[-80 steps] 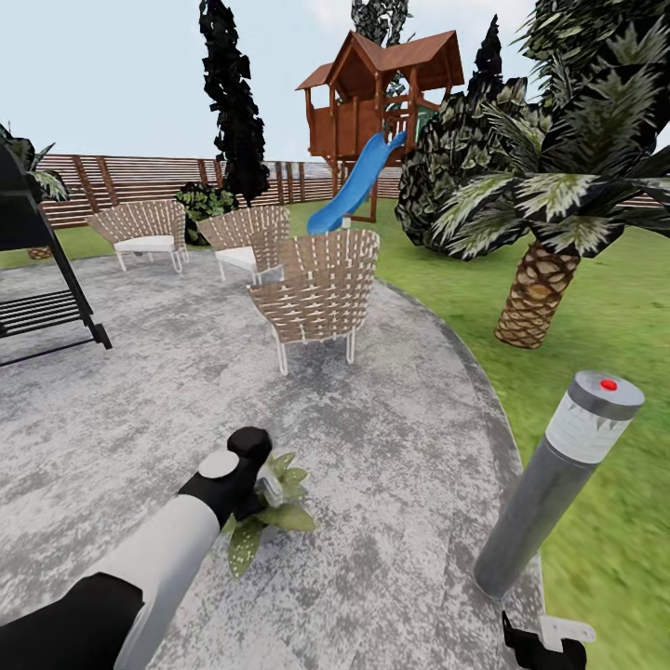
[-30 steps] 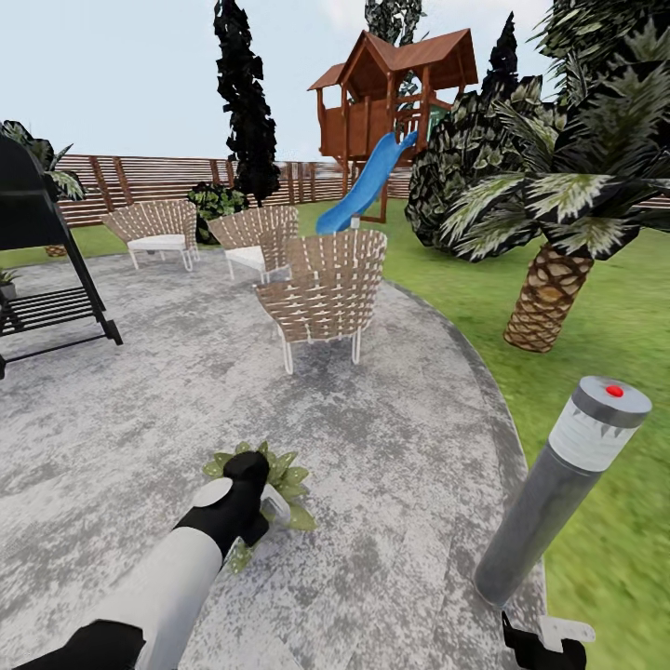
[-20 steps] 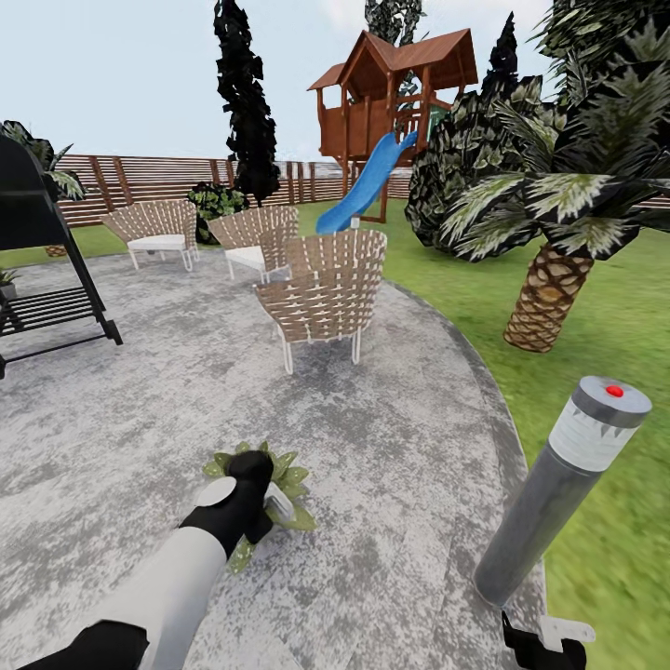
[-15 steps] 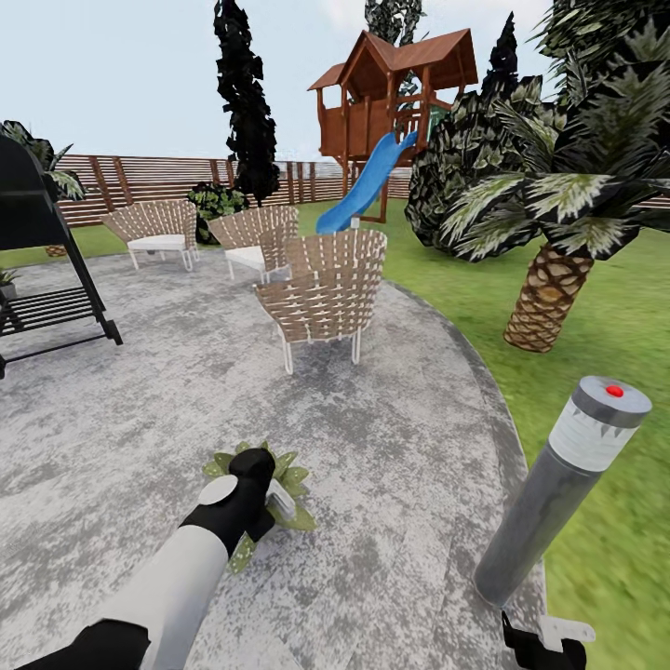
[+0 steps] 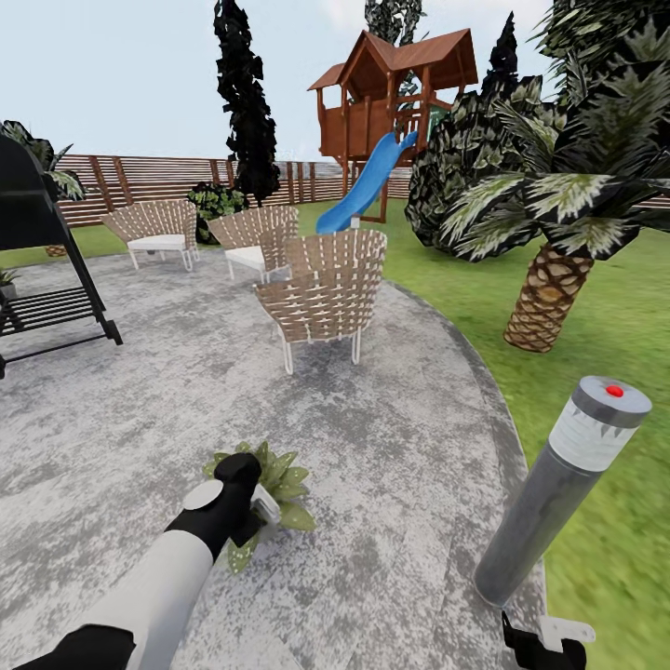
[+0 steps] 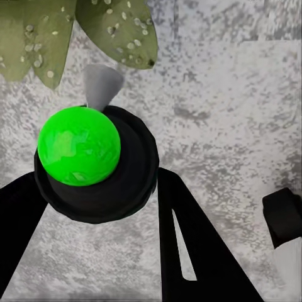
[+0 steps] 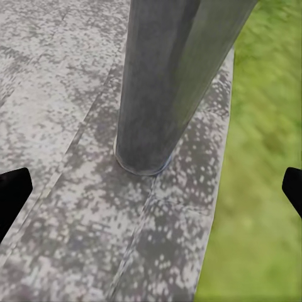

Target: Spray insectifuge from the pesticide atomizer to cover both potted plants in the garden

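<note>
One atomizer [image 6: 94,163] in left gripper [image 6: 100,251], above potted plant [image 5: 274,489].

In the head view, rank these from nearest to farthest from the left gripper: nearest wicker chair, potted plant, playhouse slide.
1. Potted plant, directly under the left gripper on the patio.
2. Nearest wicker chair, mid-patio ahead.
3. Playhouse slide, far back on the lawn.

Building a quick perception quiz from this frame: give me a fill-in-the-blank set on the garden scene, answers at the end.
1. The left gripper holds a black object topped with a bright ____ ball.
2. The potted plant stands on the grey stone ____.
3. The grey bollard lamp has a ____ dot on its cap.
4. The right gripper has its jaws wide ____, with the lamp's base ahead of them.

Missing words: green; patio; red; open
</note>
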Tool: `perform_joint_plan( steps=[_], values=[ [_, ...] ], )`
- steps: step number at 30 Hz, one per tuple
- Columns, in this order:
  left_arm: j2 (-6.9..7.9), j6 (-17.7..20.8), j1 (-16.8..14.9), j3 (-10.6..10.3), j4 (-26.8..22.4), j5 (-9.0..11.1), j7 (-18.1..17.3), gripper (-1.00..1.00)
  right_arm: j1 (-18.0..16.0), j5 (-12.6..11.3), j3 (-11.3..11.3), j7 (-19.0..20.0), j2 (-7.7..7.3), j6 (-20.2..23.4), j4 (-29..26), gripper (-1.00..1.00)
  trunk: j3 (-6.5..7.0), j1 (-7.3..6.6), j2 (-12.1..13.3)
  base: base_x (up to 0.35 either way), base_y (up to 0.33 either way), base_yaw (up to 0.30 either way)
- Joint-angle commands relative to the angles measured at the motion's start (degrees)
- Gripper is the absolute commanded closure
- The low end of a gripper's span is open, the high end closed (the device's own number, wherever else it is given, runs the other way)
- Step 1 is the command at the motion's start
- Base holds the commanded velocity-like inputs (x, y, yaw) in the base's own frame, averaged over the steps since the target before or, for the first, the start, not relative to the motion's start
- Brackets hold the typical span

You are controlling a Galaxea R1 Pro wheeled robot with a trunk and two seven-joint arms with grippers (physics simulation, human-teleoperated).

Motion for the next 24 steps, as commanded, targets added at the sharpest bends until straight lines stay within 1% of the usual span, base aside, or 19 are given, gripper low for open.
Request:
perform_joint_plan(
  steps=[1,4,7,11,17,24],
  values=[
    [0.06,0.2,0.0,-0.2,-0.1,-0.4,-0.6,1.0,0.0,0.6,-0.4,-0.1,0.0,-0.2,0.1,-1.0,-0.05,-0.01,0.0,0.0,0.0,0.0],
    [-0.33,0.2,-0.2,-0.4,-0.2,-0.2,-0.7,1.0,-0.1,0.6,-0.4,-0.1,0.0,-0.2,0.1,-1.0,-0.05,-0.01,0.0,0.0,0.0,0.0],
    [-1.32,0.2,-0.9,-0.5,-0.3,-0.1,-0.9,1.0,-0.1,0.6,-0.4,-0.2,0.0,-0.2,0.0,-1.0,-0.05,-0.01,0.0,0.0,0.0,0.0],
    [-1.61,0.3,-1.2,-0.5,-0.4,-0.1,-1.0,1.0,-0.1,0.6,-0.4,-0.1,0.0,-0.2,0.1,-1.0,-0.05,-0.01,0.0,0.0,0.0,0.0],
    [-0.87,0.1,-0.3,-0.3,-0.2,-0.2,-0.8,1.0,0.0,0.6,-0.4,-0.1,0.0,-0.2,0.1,-1.0,-0.05,-0.01,0.0,0.0,0.0,0.0],
    [0.75,0.1,0.0,-0.2,0.3,-0.3,-0.6,1.0,-0.1,0.6,-0.4,-0.1,0.0,-0.2,0.1,-1.0,-0.05,-0.01,0.0,0.0,0.0,0.0]
  ],
)
